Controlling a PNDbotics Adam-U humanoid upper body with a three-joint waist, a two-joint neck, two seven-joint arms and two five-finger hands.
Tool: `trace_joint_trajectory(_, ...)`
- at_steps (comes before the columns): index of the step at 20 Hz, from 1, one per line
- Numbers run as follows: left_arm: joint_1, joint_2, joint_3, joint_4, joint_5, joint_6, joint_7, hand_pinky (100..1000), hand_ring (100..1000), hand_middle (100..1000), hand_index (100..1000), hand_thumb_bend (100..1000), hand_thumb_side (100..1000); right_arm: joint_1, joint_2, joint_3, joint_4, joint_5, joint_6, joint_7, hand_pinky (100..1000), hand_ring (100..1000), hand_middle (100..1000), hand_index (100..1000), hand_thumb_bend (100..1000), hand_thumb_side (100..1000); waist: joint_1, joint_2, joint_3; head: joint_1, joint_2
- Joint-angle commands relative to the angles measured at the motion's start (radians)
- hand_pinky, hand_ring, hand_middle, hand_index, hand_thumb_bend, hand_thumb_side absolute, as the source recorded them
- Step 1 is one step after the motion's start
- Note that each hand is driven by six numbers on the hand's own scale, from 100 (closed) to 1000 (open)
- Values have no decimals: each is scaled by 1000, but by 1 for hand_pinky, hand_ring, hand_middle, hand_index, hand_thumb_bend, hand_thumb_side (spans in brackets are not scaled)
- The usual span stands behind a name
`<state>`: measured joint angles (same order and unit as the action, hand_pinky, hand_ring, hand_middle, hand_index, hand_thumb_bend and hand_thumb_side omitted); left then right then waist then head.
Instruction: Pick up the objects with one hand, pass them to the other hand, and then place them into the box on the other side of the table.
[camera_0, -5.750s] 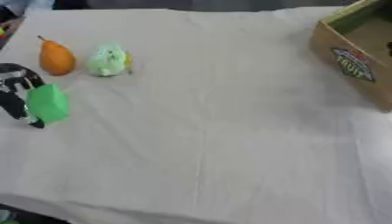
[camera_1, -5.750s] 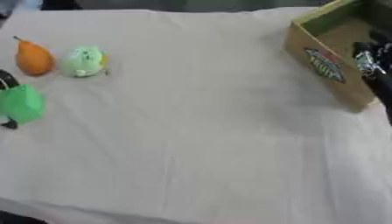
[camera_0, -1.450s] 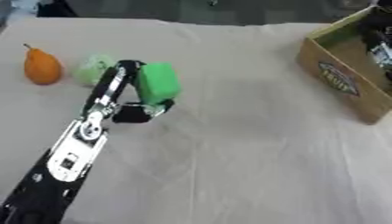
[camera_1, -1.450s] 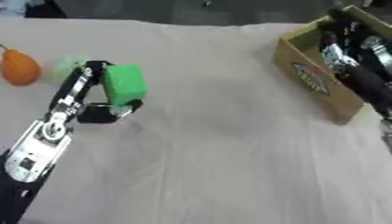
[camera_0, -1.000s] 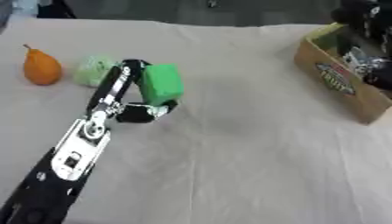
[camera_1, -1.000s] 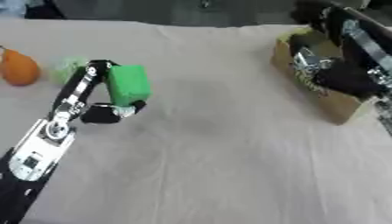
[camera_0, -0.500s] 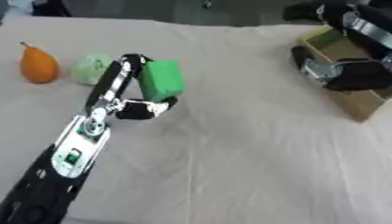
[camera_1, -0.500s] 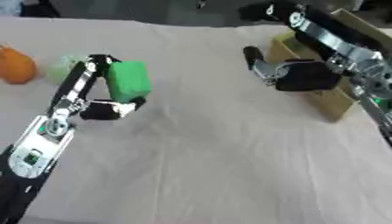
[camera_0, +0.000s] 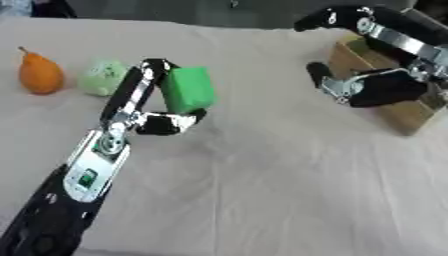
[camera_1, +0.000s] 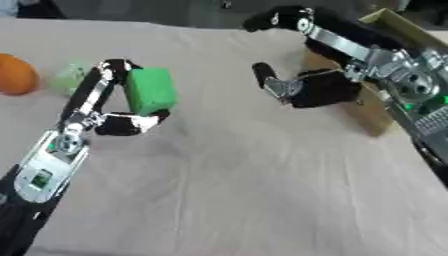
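A bright green block (camera_0: 189, 89), smooth-faced with rounded corners, stands roughly on end, tilted slightly, pinched between the thumb and fingers of my left hand (camera_0: 154, 107) above the pale cloth-covered table (camera_0: 262, 190). At the table's far left lie a pear-shaped orange fruit (camera_0: 40, 75) with a dark stem pointing up, and just beside it, to its right, a pale green rounded object (camera_0: 103, 77), its detail blurred. On the far right sits the tan cardboard box (camera_0: 385, 95), open-topped, largely covered by my right hand (camera_1: 311, 87), whose fingers are spread toward the block.
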<state>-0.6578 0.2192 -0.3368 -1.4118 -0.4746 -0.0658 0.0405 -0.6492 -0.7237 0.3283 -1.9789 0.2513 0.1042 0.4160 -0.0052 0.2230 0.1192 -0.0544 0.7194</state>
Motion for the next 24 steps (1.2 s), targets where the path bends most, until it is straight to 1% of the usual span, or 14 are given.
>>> trace_joint_trajectory(1,-10,-2,-3,-23,-18,-1,-1,545,504,500,510,196,100,-32,3,10,-21,37,0,24,968,933,865,915,100,365,1,-24,-3,-2,6)
trace_joint_trajectory(3,-10,-6,-4,-22,-23,-1,-3,545,504,500,510,193,100,-45,17,18,-21,49,6,32,966,932,865,914,100,319,1,-24,-4,-4,6)
trace_joint_trajectory(6,-10,-13,-5,-20,-27,-1,-2,544,503,499,509,194,100,-66,38,31,-21,65,19,43,964,932,864,912,100,194,0,-26,-6,-2,7)
trace_joint_trajectory(7,-10,-14,-5,-18,-30,-1,-1,544,503,499,509,194,100,-71,43,34,-21,69,23,47,963,930,862,911,100,132,-1,-26,-7,-1,8)
trace_joint_trajectory(8,-10,-16,-5,-16,-32,-1,-1,544,503,499,509,193,100,-78,50,36,-21,75,26,49,962,927,859,908,100,100,-2,-27,-7,-1,8)
trace_joint_trajectory(13,-10,-25,-5,-13,-44,-3,-1,543,503,499,509,193,100,-96,77,51,-15,108,47,58,961,919,846,900,100,104,-5,-30,-9,-2,11)
trace_joint_trajectory(18,-10,-34,-4,-6,-56,-3,-2,543,503,499,510,194,100,-109,111,75,36,148,56,69,967,920,844,903,100,140,-8,-31,-10,-5,13)
trace_joint_trajectory(20,-11,-37,-2,-5,-58,-3,0,542,503,499,510,193,100,-114,122,84,53,155,49,75,972,921,842,906,100,148,-7,-31,-9,-6,14)
trace_joint_trajectory(23,-13,-39,-1,-2,-57,-2,1,540,502,498,510,192,100,-121,131,92,65,151,22,96,976,918,841,908,136,109,-7,-31,-9,-8,16)
trace_joint_trajectory(24,-13,-40,0,-1,-57,-1,2,539,502,498,510,193,100,-124,132,93,67,150,10,104,978,921,844,912,122,100,-7,-31,-9,-8,16)
